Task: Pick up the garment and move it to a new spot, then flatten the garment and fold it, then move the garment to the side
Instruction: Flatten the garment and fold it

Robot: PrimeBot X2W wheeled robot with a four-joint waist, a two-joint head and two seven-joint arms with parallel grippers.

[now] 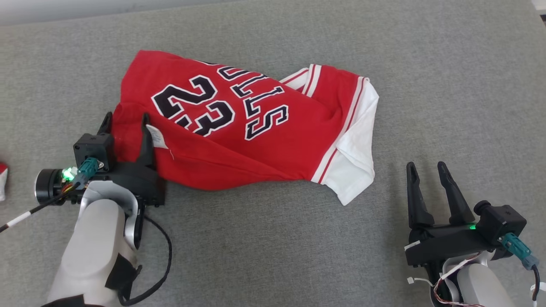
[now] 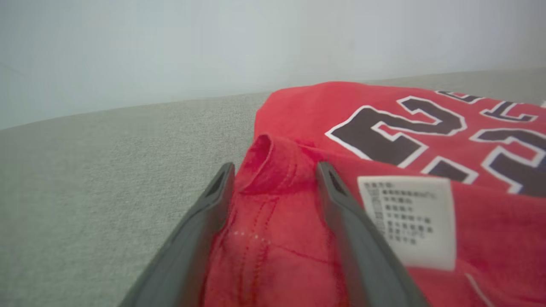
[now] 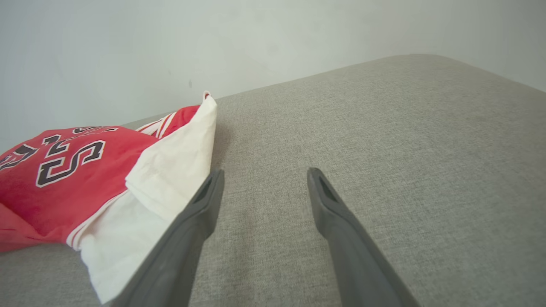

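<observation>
The jersey [image 1: 239, 128] lies rumpled mid-frame, flattening and folding seemingly yet to do, left gripper [image 1: 126, 123] open astride its lower-left hem, right gripper [image 1: 426, 167] open and empty lower right

Matt red knit garment [image 1: 273, 153], coarse grey woven surface [image 1: 448, 85], papery white label [image 2: 409, 221]

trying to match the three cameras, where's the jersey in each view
Head view: jersey across the middle, its left edge between the left fingers.
Left wrist view: jersey in the right half, a fold between the fingers.
Right wrist view: jersey at the lower left, its white sleeve beside the right fingers.
Shared landmark: the black lettering on it.
</observation>
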